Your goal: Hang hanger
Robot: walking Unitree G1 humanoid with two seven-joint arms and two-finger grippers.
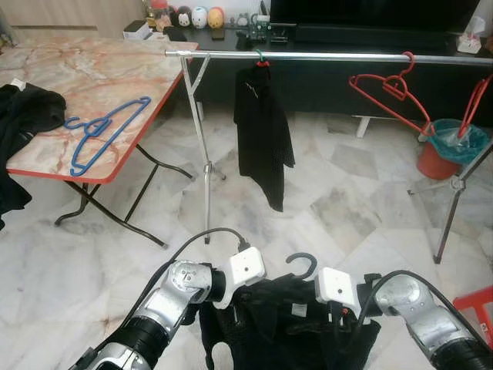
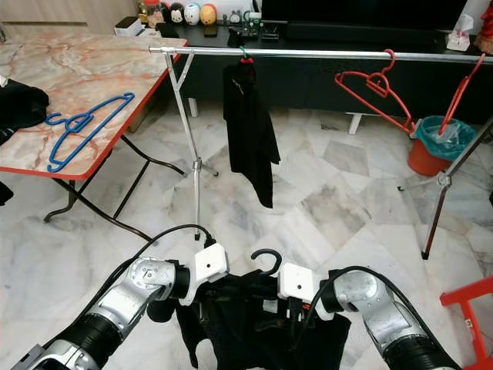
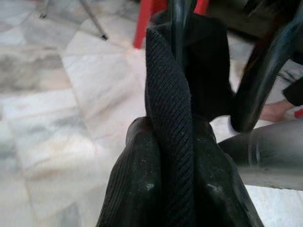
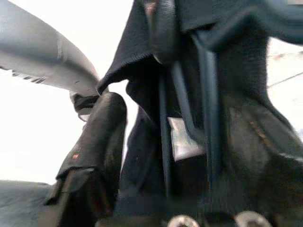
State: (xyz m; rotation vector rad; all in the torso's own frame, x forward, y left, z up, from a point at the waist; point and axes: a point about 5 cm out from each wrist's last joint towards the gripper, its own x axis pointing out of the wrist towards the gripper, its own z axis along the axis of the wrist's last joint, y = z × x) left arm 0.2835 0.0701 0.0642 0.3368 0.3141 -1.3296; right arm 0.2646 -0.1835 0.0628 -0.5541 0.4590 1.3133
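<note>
A black garment (image 1: 269,324) on a black hanger hangs low in front of me, the hanger's hook (image 1: 300,264) sticking up between my wrists. My left gripper (image 3: 173,127) is shut on a fold of this cloth. On the other side my right gripper (image 4: 175,137) is open around the garment at its collar, with the hanger's thin bars between the fingers. Ahead, the silver rail (image 1: 331,55) spans the room. It carries another black garment (image 1: 262,131) and two red hangers (image 1: 385,89).
A marble-topped folding table (image 1: 54,169) stands to the left with a blue hanger (image 1: 104,131) and dark clothes (image 1: 27,108) on it. The rack's legs (image 1: 206,173) reach the floor. A red bucket (image 1: 439,158) and a red stool (image 1: 477,304) are on the right.
</note>
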